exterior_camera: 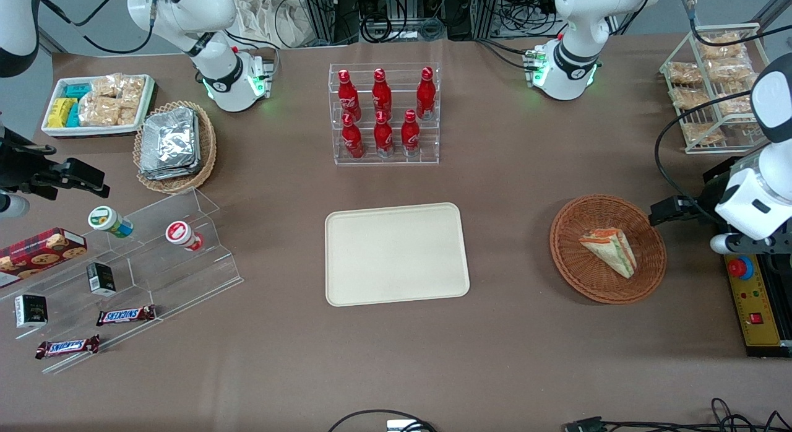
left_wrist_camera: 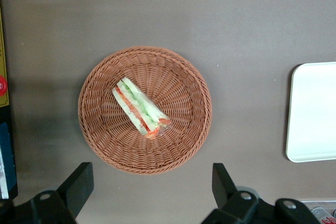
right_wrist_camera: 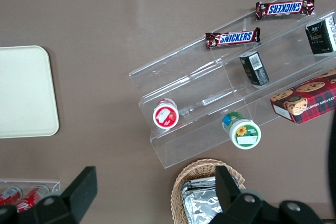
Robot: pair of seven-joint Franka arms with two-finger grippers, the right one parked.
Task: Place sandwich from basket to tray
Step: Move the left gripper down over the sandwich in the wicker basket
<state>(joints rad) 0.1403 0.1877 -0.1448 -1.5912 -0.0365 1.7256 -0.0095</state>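
The sandwich [exterior_camera: 609, 249], a pale wedge with orange and green filling, lies in the round reddish-brown wicker basket [exterior_camera: 575, 274] toward the working arm's end of the table. The cream tray [exterior_camera: 396, 252] lies flat mid-table and holds nothing. My left gripper [exterior_camera: 665, 212] hangs high beside the basket's rim, open and holding nothing. In the left wrist view the sandwich [left_wrist_camera: 139, 107] lies in the basket [left_wrist_camera: 178, 77], the gripper [left_wrist_camera: 152, 187] stands wide open over bare table just off the rim, and the tray's edge [left_wrist_camera: 315, 114] shows.
A yellow control box with a red button [exterior_camera: 752, 296] lies beside the basket. A clear rack of red bottles [exterior_camera: 383, 113] stands farther from the camera than the tray. A wire snack rack [exterior_camera: 711, 85], a tan foil-pack basket [exterior_camera: 173, 144] and an acrylic stand [exterior_camera: 142, 265] sit farther off.
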